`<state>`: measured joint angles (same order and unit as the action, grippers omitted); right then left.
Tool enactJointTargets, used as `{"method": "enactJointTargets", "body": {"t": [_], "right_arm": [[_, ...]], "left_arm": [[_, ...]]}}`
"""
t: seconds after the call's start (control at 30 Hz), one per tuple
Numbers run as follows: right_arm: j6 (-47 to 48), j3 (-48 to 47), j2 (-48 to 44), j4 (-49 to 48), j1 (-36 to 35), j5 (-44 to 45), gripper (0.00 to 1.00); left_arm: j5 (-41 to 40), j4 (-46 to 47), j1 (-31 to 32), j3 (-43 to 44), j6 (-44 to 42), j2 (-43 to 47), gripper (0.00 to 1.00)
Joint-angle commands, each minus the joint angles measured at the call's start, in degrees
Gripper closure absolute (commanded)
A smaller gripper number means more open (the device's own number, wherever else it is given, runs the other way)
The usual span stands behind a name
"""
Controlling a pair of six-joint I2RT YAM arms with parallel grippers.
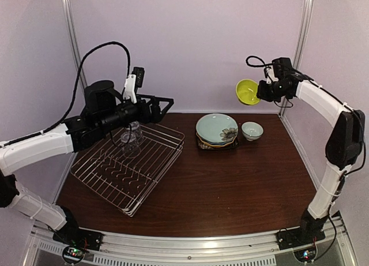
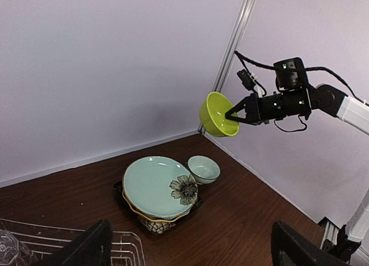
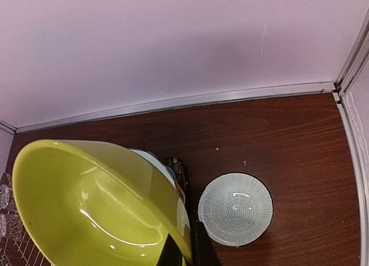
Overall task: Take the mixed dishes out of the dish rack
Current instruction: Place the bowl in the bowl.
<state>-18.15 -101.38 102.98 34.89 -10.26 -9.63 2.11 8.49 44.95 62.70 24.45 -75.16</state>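
Your right jaws pinch the lime-green bowl (image 2: 216, 113), raised beside the pale teal plate (image 2: 153, 185): side-on only from the left wrist. Your left jaws stand wide apart, empty.

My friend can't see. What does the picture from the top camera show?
The right gripper holds a lime-green bowl in the air above a small pale bowl and a stack of plates on the brown table. The left arm stretches over a silver dish rack with a clear glass in it.

glossy lime-green bowl (image 3: 98, 208), wire dish rack (image 1: 130, 168)
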Motion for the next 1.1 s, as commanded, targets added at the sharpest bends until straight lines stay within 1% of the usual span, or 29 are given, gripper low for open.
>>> {"method": "enactJointTargets", "body": {"t": [0.0, 0.17, 0.33, 0.63, 0.83, 1.07], "right_arm": [[0.73, -2.6, 3.69, 2.9, 2.35, -1.87, 1.0], [2.01, -1.76, 7.63, 3.46, 5.34, -1.82, 1.0], [2.06, -0.92, 10.59, 3.12, 7.38, -4.15, 1.0], [2.72, -0.94, 14.4, 3.6, 8.02, -4.84, 1.0], [3.46, 1.5, 14.48, 2.47, 8.06, -3.9, 1.0], [3.71, 1.3, 16.22, 2.55, 8.15, -3.33, 1.0]], "left_arm": [[-1.23, -0.45, 0.05, -1.07, 0.25, 1.91, 0.03], [-1.22, -1.09, 0.05, -1.58, 0.07, 2.42, 0.03], [-0.72, 0.55, 0.05, -3.06, 0.07, 2.88, 0.03], [0.12, 1.44, 0.05, -3.29, 0.29, 2.75, 0.03], [0.34, 1.53, 0.05, -3.28, 0.4, 2.57, 0.03], [0.88, 1.9, 0.05, -3.37, 0.6, 2.27, 0.03]]}}
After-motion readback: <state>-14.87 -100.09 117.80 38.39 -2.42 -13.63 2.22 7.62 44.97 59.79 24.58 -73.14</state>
